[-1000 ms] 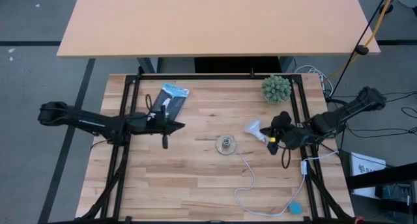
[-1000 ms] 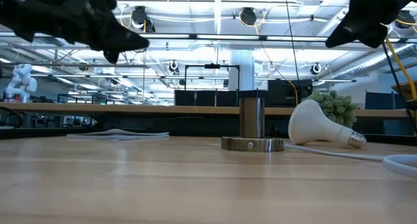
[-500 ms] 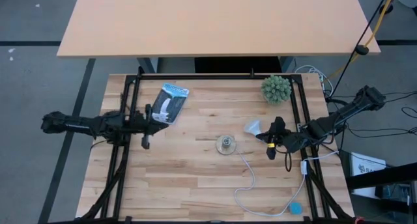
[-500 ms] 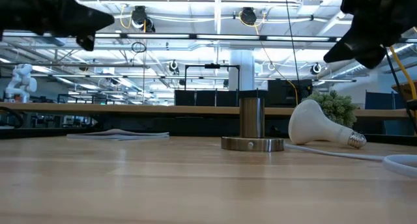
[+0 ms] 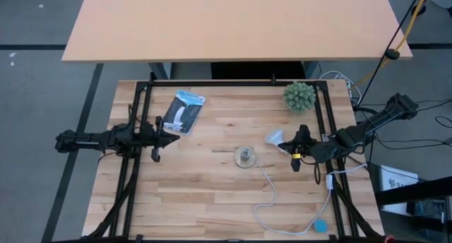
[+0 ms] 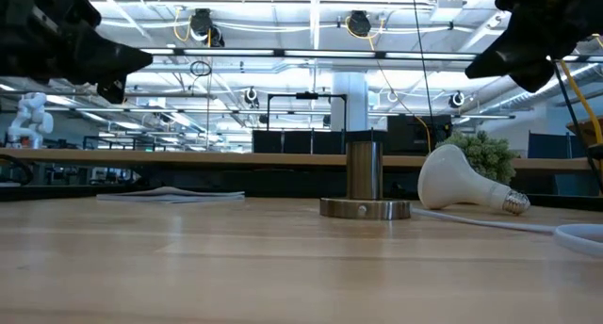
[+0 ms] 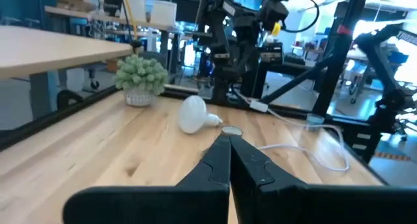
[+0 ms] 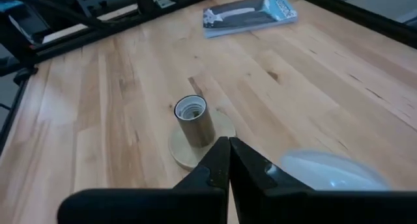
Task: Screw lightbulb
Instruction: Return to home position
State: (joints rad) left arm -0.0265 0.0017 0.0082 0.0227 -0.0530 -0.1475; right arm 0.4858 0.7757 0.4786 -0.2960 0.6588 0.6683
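Two grippers, both pinched shut and empty: left gripper (image 7: 229, 142) over the table's (image 5: 205, 200) left side, right gripper (image 8: 229, 142) just right of the lightbulb (image 6: 458, 185), which lies on its side right of the socket (image 6: 365, 178). Retreat the right arm upward and rightward, clear of lightbulb and cord (image 5: 272, 190).

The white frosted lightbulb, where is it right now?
In the high view the lightbulb lies on its side on the wooden table's right half, between the round gold lamp socket and the spiky green ball plant.

The lightbulb (image 5: 274, 138) lies on its side between socket (image 5: 244, 157) and plant (image 5: 299, 96).
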